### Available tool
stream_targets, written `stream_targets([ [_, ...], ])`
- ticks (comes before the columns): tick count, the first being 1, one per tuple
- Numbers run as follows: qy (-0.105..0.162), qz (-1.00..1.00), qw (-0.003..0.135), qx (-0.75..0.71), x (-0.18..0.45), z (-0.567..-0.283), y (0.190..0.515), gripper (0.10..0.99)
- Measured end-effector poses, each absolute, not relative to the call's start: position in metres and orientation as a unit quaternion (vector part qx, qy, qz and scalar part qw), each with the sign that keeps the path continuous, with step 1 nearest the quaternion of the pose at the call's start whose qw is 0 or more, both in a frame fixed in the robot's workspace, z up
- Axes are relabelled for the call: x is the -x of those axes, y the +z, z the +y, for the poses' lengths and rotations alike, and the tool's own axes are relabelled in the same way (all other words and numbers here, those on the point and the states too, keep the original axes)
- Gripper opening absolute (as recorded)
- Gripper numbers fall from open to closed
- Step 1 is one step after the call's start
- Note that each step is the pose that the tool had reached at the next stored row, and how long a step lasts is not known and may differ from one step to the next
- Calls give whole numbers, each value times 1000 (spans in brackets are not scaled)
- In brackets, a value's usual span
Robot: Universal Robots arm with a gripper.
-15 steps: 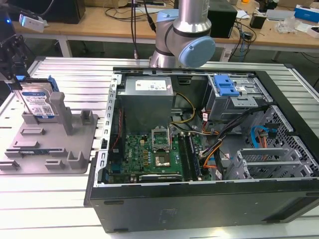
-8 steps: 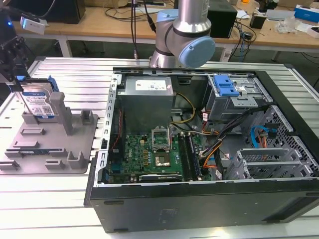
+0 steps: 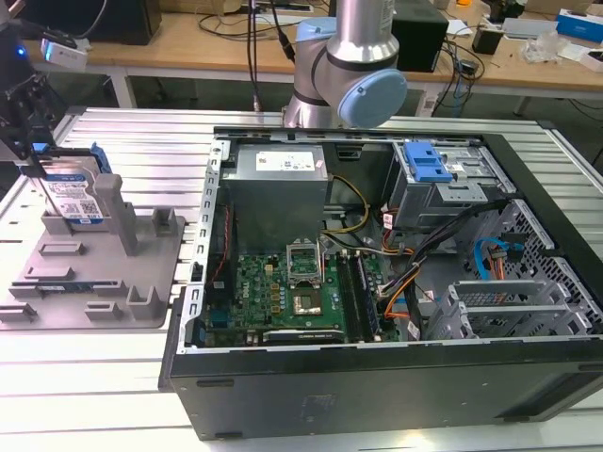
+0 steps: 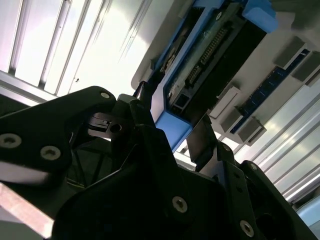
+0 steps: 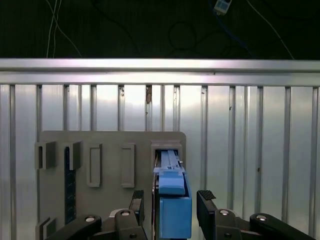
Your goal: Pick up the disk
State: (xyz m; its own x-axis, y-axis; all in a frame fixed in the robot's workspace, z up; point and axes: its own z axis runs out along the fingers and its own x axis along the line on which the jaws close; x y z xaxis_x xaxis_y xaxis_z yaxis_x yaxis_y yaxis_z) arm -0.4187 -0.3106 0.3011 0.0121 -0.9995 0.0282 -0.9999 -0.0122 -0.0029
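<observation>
The disk [image 3: 72, 196] stands on edge in a slot at the far corner of the grey holder [image 3: 141, 282]. Its labelled face is upright and its upper half rises clear above the holder. A blue rail [image 5: 172, 186] caps its top edge, and in the second wrist view a row of connector pins [image 4: 207, 50] runs along one narrow end.

I judge it to be a stiff metal slab, fairly heavy for its size, with smooth faces that could slip under a weak pinch. It is also sensitive to knocks, so a straight pull out of the slot seems safer than any twist. The best hold looks to be across the two broad flat faces, just below the blue rail, on the part standing above the holder and away from the pins.

The claw [image 5: 171, 198] hangs directly above the holder and straddles that top edge. It is released: in the first wrist view a black finger [image 5: 206, 197] stands on each side of the disk, with a slim gap showing between each pad and the disk. Nothing is grasped.

Beside the holder, toward the exterior view's right, an opened computer case [image 3: 377, 400] lies on the same slatted metal table [image 3: 94, 377].
</observation>
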Motion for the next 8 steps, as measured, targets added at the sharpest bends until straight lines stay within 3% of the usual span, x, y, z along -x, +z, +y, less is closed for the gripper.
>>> stream_targets([
  [6,11,-703,9,-711,420,-311,300,541],
  [8,11,-703,9,-711,420,-311,300,392],
])
